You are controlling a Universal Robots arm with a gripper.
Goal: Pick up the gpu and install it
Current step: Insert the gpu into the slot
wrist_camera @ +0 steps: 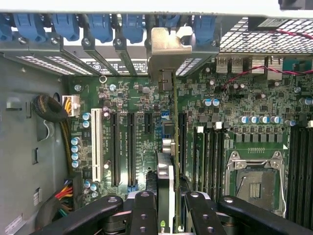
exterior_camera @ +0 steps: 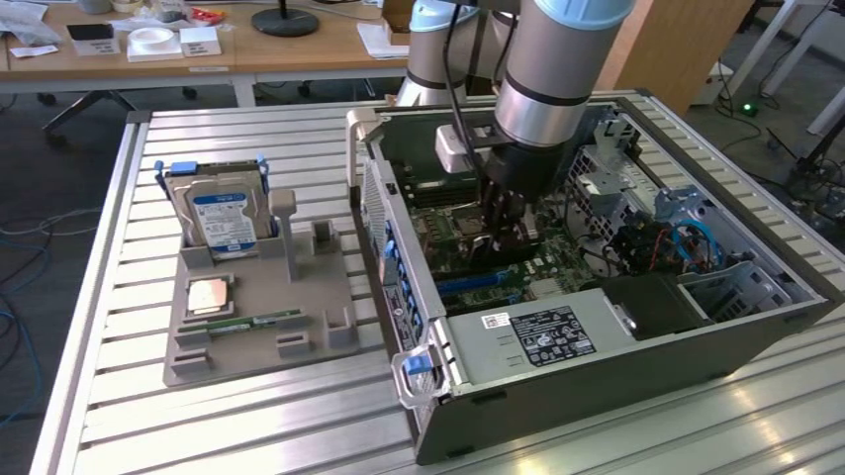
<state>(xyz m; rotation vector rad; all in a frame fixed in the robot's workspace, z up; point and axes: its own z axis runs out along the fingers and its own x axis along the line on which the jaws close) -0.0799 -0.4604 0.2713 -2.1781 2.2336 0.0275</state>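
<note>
The gpu [wrist_camera: 166,164], a thin flat black card seen edge-on, stands upright inside the open computer case [exterior_camera: 528,416], over the green motherboard [wrist_camera: 127,98] between its long black slots. Its bent silver bracket [wrist_camera: 168,46] meets the perforated rear wall beside the blue plastic clips [wrist_camera: 100,27]. The gripper [wrist_camera: 171,213] clamps the card between matte black jointed fingers [wrist_camera: 144,210]. Whether the card is seated cannot be told. On the ribbed aluminium worktop [exterior_camera: 237,426], a grey moulded holder [exterior_camera: 251,351] carries a silver hard drive [exterior_camera: 222,220].
</note>
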